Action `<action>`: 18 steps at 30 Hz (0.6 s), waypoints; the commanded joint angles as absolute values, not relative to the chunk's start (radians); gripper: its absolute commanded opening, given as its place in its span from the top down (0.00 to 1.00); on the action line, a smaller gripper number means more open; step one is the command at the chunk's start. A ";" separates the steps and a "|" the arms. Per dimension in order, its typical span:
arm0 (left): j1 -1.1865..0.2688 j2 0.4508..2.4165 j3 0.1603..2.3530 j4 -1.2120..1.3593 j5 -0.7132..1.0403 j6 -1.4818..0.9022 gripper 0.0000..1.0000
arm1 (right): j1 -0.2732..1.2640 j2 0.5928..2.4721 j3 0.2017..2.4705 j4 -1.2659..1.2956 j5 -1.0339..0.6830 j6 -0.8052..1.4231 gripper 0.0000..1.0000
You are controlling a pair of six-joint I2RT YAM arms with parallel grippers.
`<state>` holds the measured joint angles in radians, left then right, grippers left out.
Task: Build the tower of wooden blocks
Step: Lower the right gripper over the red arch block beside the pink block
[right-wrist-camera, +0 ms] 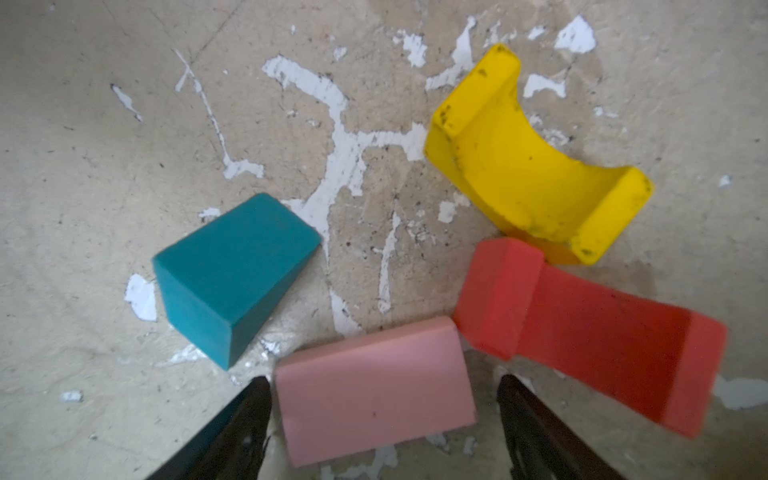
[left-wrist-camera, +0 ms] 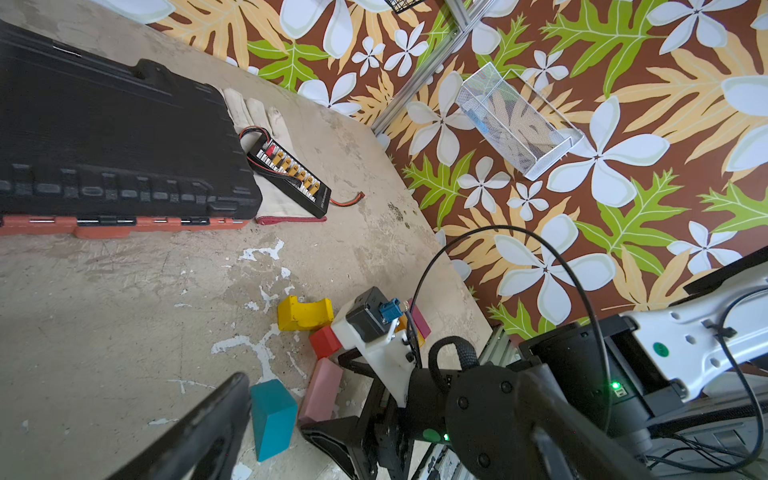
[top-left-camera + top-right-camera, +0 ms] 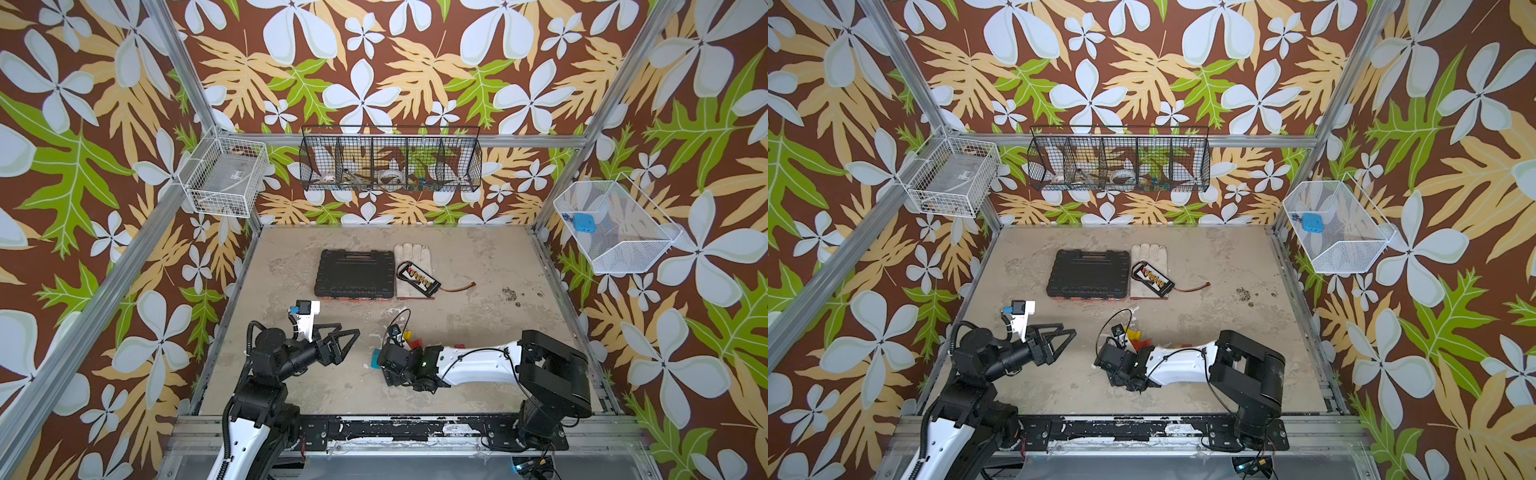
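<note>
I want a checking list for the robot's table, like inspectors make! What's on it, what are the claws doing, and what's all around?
Surface: tan table with white chipped patches.
Job's things: teal block, pink block, red arch and yellow arch lie loose, close together; no tower seen.
Clutter: black case, glove beside it, connector board on the glove.
Grippers: left gripper open and empty; right gripper open, jaws either side of the pink block.
Cables: black cable looping over the right wrist; thin lead from the board.
Surroundings: flowered walls; black wire basket; white wire baskets.
</note>
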<state>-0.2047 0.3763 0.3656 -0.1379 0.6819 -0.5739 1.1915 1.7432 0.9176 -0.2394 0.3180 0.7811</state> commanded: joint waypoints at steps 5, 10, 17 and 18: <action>-0.203 0.369 0.365 -0.110 0.684 -0.573 0.00 | 1.186 1.744 0.930 -0.239 0.322 0.739 0.15; -0.203 0.381 0.365 -0.110 0.690 -0.570 0.00 | 1.185 1.748 0.935 -0.235 0.312 0.708 0.14; -0.204 0.378 0.365 -0.110 0.691 -0.571 0.00 | 1.172 1.664 0.959 -0.299 0.371 0.728 0.12; -0.203 0.378 0.365 -0.110 0.692 -0.571 0.00 | 1.162 1.650 0.955 -0.304 0.379 0.732 0.13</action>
<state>-0.2047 0.3759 0.3653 -0.1352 0.6823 -0.5735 1.1767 1.6745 0.9512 -0.2638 0.3267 0.7246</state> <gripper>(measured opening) 0.998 0.876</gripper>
